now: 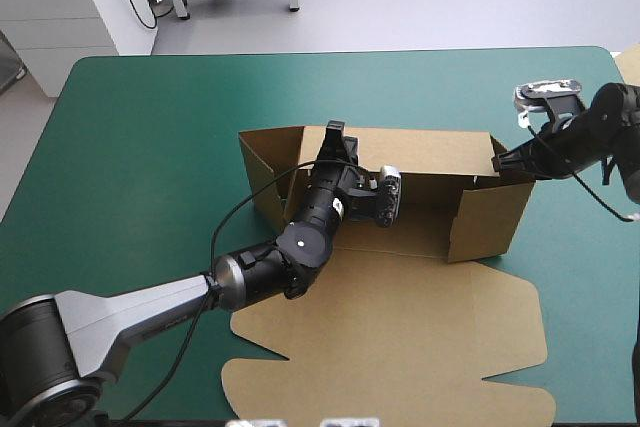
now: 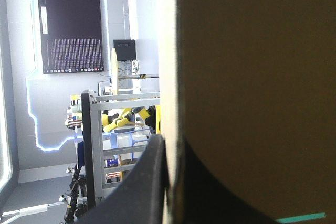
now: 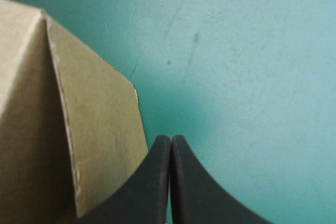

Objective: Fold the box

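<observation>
The brown box (image 1: 420,162) stands in the middle of the teal-green table (image 1: 150,147) as an open tray with its walls raised. Its lid (image 1: 400,337) lies flat toward the near edge. My left gripper (image 1: 335,135) reaches across the tray to the far wall near the box's left end. In the left wrist view that wall (image 2: 252,77) stands edge-on between the black fingers, so the left gripper (image 2: 170,182) is shut on it. My right gripper (image 1: 497,161) touches the box's right end at the far corner. It (image 3: 170,145) is shut on nothing, beside a side flap (image 3: 94,129).
Bare teal-green cover (image 3: 252,51) lies beyond the box's right end, and more of it to the left of and beyond the box. A pale brown edge (image 1: 630,62) shows at the table's far right corner. The lid's scalloped flaps (image 1: 260,377) reach almost to the near edge.
</observation>
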{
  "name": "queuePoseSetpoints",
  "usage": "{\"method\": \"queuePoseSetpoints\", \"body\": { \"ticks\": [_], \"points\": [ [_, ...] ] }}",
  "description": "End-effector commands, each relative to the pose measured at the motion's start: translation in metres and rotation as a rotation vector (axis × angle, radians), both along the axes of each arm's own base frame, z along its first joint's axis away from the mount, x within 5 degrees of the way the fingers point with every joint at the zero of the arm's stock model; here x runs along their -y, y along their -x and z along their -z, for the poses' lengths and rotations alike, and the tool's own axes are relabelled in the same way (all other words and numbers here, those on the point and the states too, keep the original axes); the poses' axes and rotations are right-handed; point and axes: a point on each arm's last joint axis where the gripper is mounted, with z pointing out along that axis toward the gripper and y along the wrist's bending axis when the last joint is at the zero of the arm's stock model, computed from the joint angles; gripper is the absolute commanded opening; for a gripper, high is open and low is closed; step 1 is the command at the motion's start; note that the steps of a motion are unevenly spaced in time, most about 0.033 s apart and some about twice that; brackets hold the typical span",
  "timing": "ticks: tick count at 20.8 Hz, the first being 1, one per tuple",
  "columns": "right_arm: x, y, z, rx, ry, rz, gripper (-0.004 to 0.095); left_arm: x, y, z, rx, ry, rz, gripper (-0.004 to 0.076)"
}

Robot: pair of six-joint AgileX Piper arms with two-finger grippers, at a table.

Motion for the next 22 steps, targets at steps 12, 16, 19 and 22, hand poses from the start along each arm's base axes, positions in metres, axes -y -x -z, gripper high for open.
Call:
{"method": "queuePoseSetpoints", "body": {
  "ticks": [12, 16, 19, 22],
  "points": [
    [-0.018, 0.075, 0.043, 0.406, -0.148, -0.017, -0.0021, -0.002, 0.005, -0.016, 0.007, 0.063, -0.009, -0.0008],
    [-0.019, 0.090, 0.064, 0.473, -0.131, -0.031, -0.0021, -0.002, 0.005, -0.016, 0.007, 0.063, -0.009, -0.0008],
    [-0.023, 0.093, 0.067, 0.439, -0.128, -0.105, -0.0008, -0.002, 0.005, -0.016, 0.007, 0.063, -0.009, -0.0008],
    [-0.023, 0.094, 0.067, 0.452, -0.065, -0.187, 0.0169, -0.002, 0.005, -0.016, 0.007, 0.063, -0.009, -0.0008]
  ]
}}
